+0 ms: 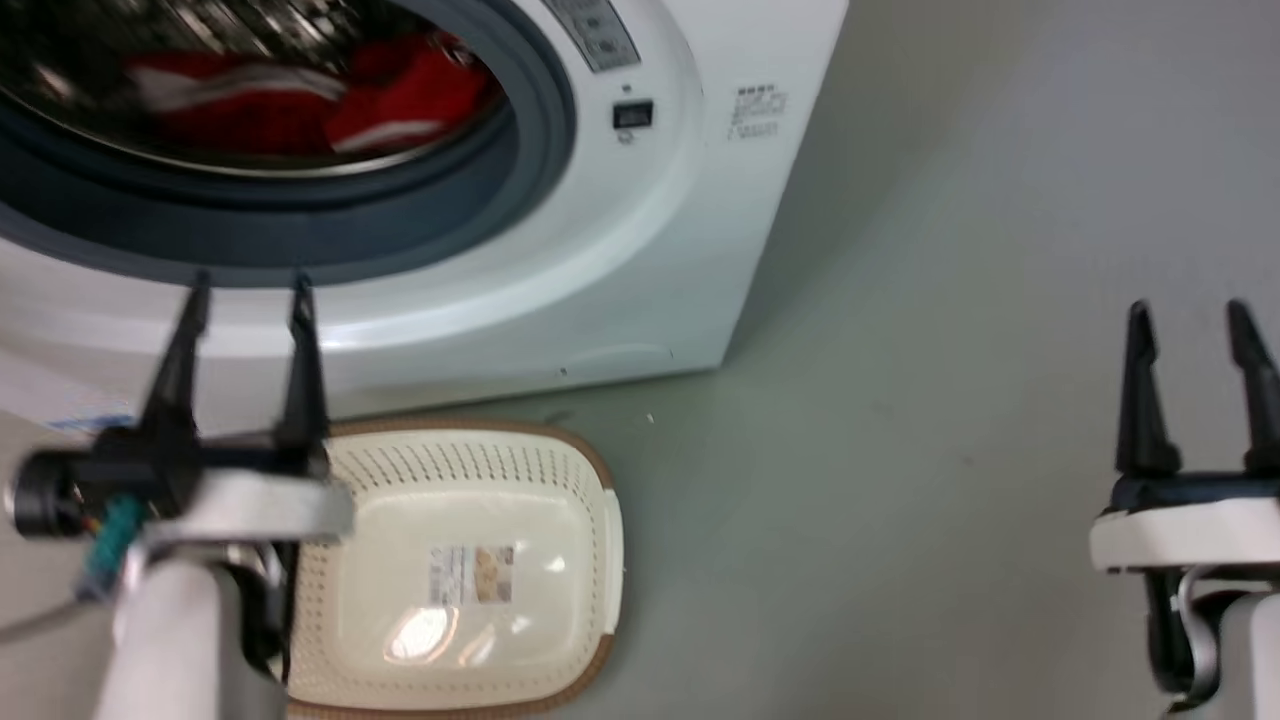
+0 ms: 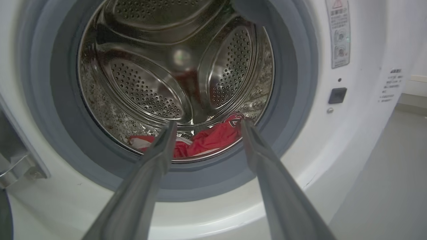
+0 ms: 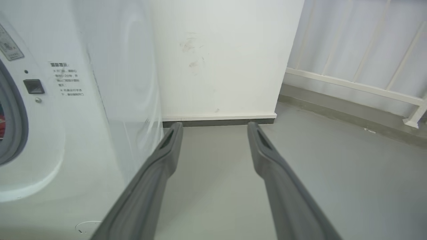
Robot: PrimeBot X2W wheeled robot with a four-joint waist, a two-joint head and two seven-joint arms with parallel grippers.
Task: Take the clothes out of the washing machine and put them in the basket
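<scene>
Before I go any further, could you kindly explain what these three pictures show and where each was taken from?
It is a wheeled two-armed robot. The head view looks down at a white washing machine with red clothes in its drum and an empty basket on the floor in front. Each wrist view looks along that arm's two fingers: the left gripper faces the drum, the right gripper faces floor and wall. Both are open, holding nothing.

The clothes (image 1: 400, 100) lie inside the washing machine (image 1: 640, 250), the basket (image 1: 470, 470) before it.
</scene>
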